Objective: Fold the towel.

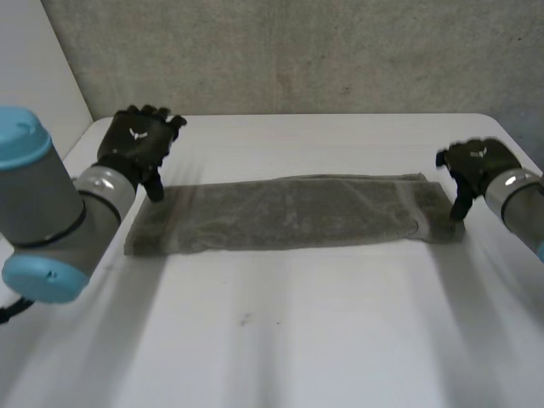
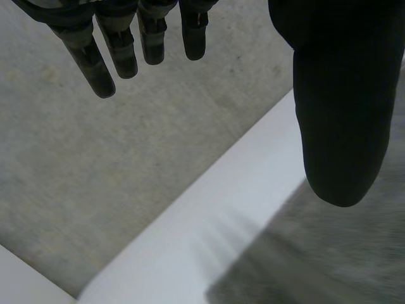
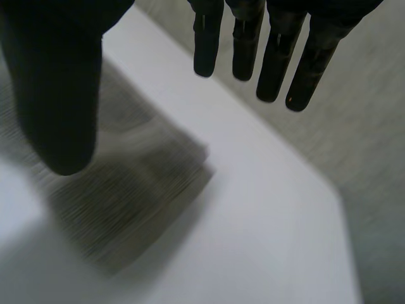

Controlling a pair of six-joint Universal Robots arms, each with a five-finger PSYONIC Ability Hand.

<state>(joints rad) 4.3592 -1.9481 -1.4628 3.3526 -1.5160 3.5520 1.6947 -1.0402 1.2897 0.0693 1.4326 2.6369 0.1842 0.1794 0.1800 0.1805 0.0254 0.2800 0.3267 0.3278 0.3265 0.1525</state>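
Towel (image 1: 289, 212), grey, lies flat as a long strip across the middle of the white bench (image 1: 280, 340), long axis running from the robot's left to its right; the right end shows stacked layers. Head view: left robot hand (image 1: 136, 144) sits at the far left corner of the towel, fingers spread toward the grey wall (image 1: 297, 51), thumb pointing down over the cloth; contact cannot be told. Right robot hand (image 1: 476, 166) sits at the right end of the towel, thumb likewise pointing down at the cloth edge. Left wrist view: left robot hand (image 2: 338, 114) has its fingers (image 2: 126, 50) straight and well apart from the thumb, nothing held between them; the towel (image 2: 329, 259) lies under the thumb, bare bench (image 2: 209, 215) beyond it, then the grey wall behind the fingers. Right wrist view: right robot hand (image 3: 57, 95) also has straight fingers (image 3: 278, 57) set well apart from the thumb, holding nothing; the layered end of the towel (image 3: 126, 202) lies below the thumb, with bare bench (image 3: 272, 221) under the fingertips.
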